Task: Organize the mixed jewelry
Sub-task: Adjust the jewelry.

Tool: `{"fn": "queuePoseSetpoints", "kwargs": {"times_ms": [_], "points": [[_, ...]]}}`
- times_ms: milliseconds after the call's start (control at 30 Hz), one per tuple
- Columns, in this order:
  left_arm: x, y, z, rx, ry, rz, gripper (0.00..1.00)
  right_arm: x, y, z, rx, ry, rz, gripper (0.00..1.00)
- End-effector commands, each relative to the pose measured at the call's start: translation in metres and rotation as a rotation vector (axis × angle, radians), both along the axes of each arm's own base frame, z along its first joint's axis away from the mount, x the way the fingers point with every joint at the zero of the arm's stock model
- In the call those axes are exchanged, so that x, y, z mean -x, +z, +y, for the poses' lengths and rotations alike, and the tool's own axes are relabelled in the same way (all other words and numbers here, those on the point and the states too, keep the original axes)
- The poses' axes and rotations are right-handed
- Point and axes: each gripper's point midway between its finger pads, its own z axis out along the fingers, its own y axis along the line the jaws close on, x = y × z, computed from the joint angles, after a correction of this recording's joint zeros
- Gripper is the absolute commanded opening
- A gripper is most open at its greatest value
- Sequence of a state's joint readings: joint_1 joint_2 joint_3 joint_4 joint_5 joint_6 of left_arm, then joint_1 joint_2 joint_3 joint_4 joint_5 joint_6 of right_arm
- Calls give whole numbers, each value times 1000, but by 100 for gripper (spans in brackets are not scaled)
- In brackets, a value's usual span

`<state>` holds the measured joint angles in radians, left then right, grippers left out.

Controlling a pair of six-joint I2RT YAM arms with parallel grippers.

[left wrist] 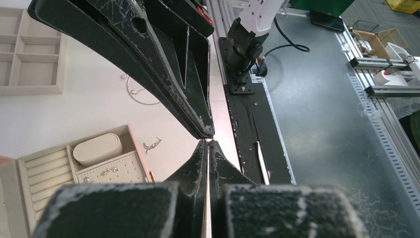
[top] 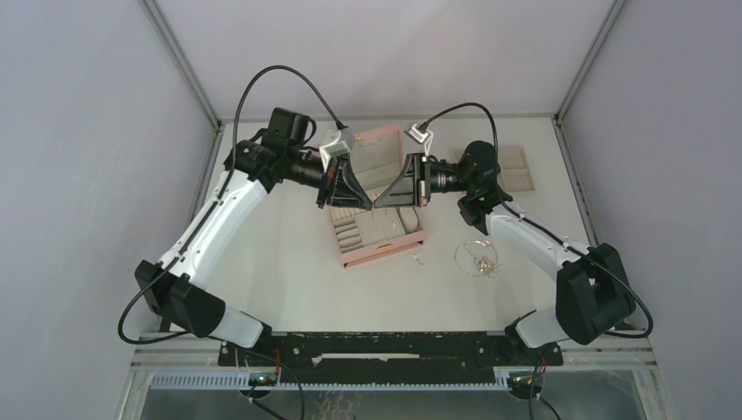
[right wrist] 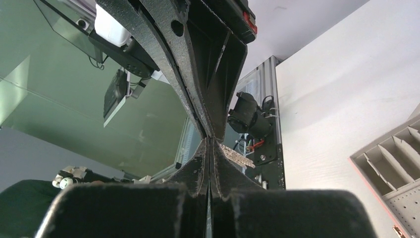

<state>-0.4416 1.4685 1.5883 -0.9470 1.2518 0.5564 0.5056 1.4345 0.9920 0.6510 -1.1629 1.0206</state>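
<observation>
From above: my left pincer [top: 370, 206] and right pincer [top: 379, 206], both closed, meet tip to tip over the pink quilted box [top: 385, 251]; the thin silver looped chain [top: 477, 256] lies on the bench [top: 289, 262], nearer my right arm. Left wrist: this chain is half hidden behind the other finger. Right wrist: a glittering silver sliver [right wrist: 237, 156] slants off the tips; whose grip, unclear

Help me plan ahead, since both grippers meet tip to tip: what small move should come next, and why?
Probably ease the jaws of the left gripper open slightly, keeping the right gripper shut. Both are closed tip to tip above the pink box, with a glittery silver piece at their tips; which one grips it is unclear, so release gently.
</observation>
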Motion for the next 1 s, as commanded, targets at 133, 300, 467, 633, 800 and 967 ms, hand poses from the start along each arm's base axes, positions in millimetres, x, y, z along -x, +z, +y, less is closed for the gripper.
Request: {"fn": "queuePoseSetpoints", "kwargs": {"times_ms": [133,300,467,633,800,967], "points": [[-7,15,1,24,19,-63,25,13,25,-3,-34,12,-118,0],[-17,12,4,-15,105,-82,47,11,25,-7,-20,-27,-133,0],[-30,18,12,-10,241,-152,57,3,30,-10,-14,-116,-156,0],[-75,50,22,129,629,-113,53,-13,37,-12,-5,-288,-229,0],[-59,65,23,264,644,-65,69,-23,46,-15,-12,-388,-255,0],[-21,54,12,256,431,-39,70,-20,46,-13,-20,-357,-255,0]]}}
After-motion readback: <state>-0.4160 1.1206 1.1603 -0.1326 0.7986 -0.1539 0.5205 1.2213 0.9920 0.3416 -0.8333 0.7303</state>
